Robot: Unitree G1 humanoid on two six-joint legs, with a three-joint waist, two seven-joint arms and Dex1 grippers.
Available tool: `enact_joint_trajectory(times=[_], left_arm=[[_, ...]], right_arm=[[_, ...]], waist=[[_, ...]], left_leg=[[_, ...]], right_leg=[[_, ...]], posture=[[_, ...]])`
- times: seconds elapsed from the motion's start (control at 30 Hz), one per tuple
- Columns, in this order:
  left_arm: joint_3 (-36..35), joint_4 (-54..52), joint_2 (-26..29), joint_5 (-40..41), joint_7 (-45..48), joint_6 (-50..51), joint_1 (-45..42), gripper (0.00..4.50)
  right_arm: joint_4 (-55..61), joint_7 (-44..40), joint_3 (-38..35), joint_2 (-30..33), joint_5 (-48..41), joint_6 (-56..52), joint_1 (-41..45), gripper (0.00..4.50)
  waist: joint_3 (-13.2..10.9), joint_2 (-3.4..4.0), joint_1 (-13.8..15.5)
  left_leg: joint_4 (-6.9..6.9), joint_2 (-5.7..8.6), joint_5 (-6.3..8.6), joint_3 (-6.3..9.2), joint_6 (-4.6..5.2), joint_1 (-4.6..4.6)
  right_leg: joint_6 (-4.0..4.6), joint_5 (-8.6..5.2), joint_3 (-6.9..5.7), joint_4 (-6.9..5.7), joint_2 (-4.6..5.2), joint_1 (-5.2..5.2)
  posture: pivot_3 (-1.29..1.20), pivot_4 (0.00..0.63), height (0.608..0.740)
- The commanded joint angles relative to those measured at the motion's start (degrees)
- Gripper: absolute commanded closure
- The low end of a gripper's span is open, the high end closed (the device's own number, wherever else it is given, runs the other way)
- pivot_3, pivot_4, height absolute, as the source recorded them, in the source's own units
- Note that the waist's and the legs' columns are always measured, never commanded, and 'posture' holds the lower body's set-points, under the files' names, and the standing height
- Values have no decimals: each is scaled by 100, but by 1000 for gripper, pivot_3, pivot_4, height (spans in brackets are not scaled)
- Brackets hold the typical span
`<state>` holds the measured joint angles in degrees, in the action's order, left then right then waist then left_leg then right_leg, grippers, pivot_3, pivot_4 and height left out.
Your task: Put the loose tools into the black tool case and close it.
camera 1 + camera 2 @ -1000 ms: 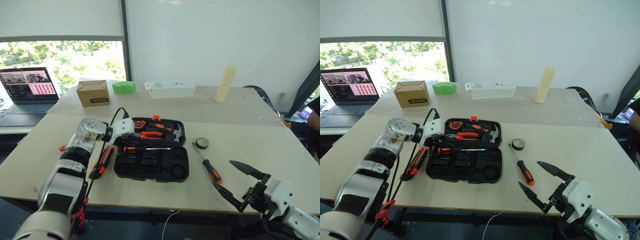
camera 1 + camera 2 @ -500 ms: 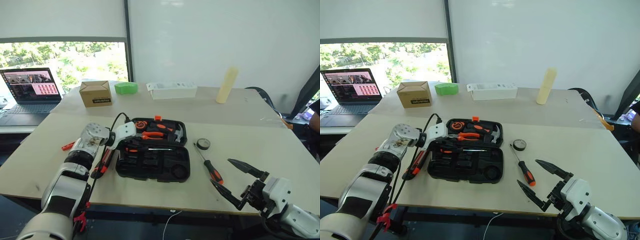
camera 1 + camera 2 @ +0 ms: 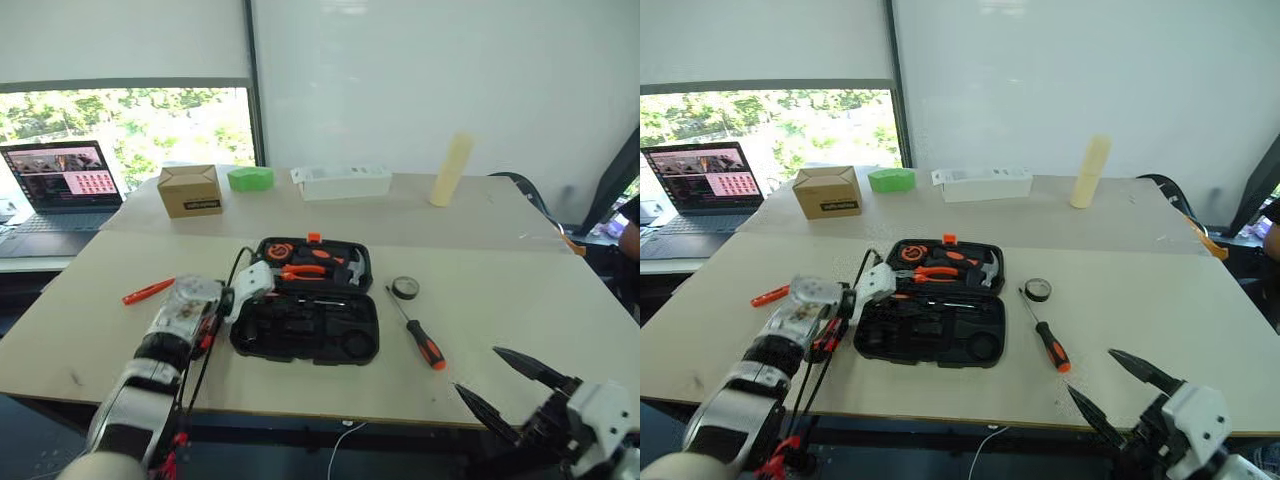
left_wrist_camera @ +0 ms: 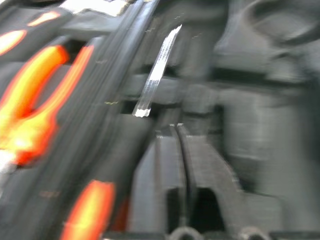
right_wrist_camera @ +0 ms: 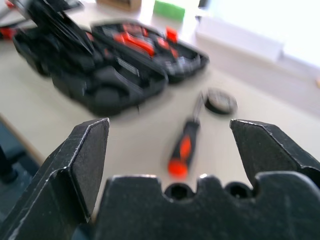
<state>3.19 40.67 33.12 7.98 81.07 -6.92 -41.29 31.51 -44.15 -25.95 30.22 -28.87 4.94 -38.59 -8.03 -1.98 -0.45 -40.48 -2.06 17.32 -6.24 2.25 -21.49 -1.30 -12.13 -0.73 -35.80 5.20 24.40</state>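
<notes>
Before you lies the black tool case (image 3: 305,310), open flat on the table (image 3: 500,300). Its far half holds the orange-handled pliers (image 3: 300,270), a hammer (image 3: 352,268) and a round orange-and-black piece, probably the tape measure (image 3: 277,248); its near half shows mostly bare moulded slots, with a slim screwdriver (image 3: 300,297) lying along the hinge line. Your left gripper (image 4: 179,131) sits at the case's left edge, fingers pressed almost together and holding nothing (the wrist view is blurred). Your right gripper (image 3: 510,385) hovers off the table's near right edge, jaws spread wide and empty. Still loose: an orange-handled screwdriver (image 3: 420,335) and the black tape roll (image 3: 404,288) right of the case, and an orange tool (image 3: 148,291) well left of it.
</notes>
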Motion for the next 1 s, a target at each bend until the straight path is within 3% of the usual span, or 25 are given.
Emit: enact_joint_trajectory(times=[0.03,0.07,0.17,0.23,0.3,0.43,0.67,0.77,0.9,1.0], left_arm=[[-796,-712,823,761,661,-389,638,2647],[-939,-735,1029,862,782,-400,880,2126],[-1268,-718,1488,1038,822,-138,1415,1145],[-1433,-792,1645,1132,831,-114,1755,463],[-1576,-1136,1679,1344,808,121,2115,50],[-1692,-1793,1580,1675,774,441,2654,50],[-1771,-2492,1349,1817,329,476,2991,50],[-1774,-2670,1339,1851,243,489,3033,0],[-1783,-2851,1335,1918,165,548,3082,0],[-1792,-3009,1293,2038,88,638,3125,0]], right_arm=[[-99,-84,-287,-113,44,140,-304,0],[-129,-92,-279,-109,131,151,-341,0],[-57,42,-184,-34,179,-156,-198,0],[114,369,-52,178,232,-756,170,0],[263,807,210,589,204,-1769,912,0],[-43,1253,1099,1304,206,-3708,2784,0],[-1354,1301,2488,1386,550,-5288,4868,0],[-1652,1324,2741,1345,728,-5458,5192,627],[-1690,1202,2816,1343,771,-5502,5322,1904],[-1470,891,2231,1410,610,-4923,4992,3104]], waist=[[0,2,-52],[1,5,-55],[2,17,-32],[1,15,-6],[-1,9,3],[-4,4,-6],[-4,5,113],[-4,5,114],[-3,6,94],[-3,5,98]], left_leg=[[1,-5,0,0,0,7],[5,-13,0,-2,0,15],[16,-14,1,-11,-1,33],[13,-13,0,-13,-3,32],[7,-14,-2,-12,-6,31],[1,-12,-10,-19,-8,28],[29,-1,-11,-6,-14,6],[26,8,-11,-3,-13,-50],[5,11,-7,-7,-5,-83],[4,11,-5,-9,-1,-81]], right_leg=[[6,-4,2,-4,1,-2],[8,-6,2,-5,2,-6],[6,-11,7,-3,16,-15],[2,-13,5,0,20,-15],[18,-22,4,0,26,-14],[44,-16,5,-4,34,-9],[32,-15,-11,-8,6,13],[24,-11,-14,-5,11,57],[2,1,-11,4,13,73],[-7,6,-5,13,18,72]], posture=[[0,150,740],[0,150,740],[0,150,740],[0,150,740],[0,150,740],[0,150,740],[0,150,740],[0,150,740],[0,150,740],[0,150,740]])
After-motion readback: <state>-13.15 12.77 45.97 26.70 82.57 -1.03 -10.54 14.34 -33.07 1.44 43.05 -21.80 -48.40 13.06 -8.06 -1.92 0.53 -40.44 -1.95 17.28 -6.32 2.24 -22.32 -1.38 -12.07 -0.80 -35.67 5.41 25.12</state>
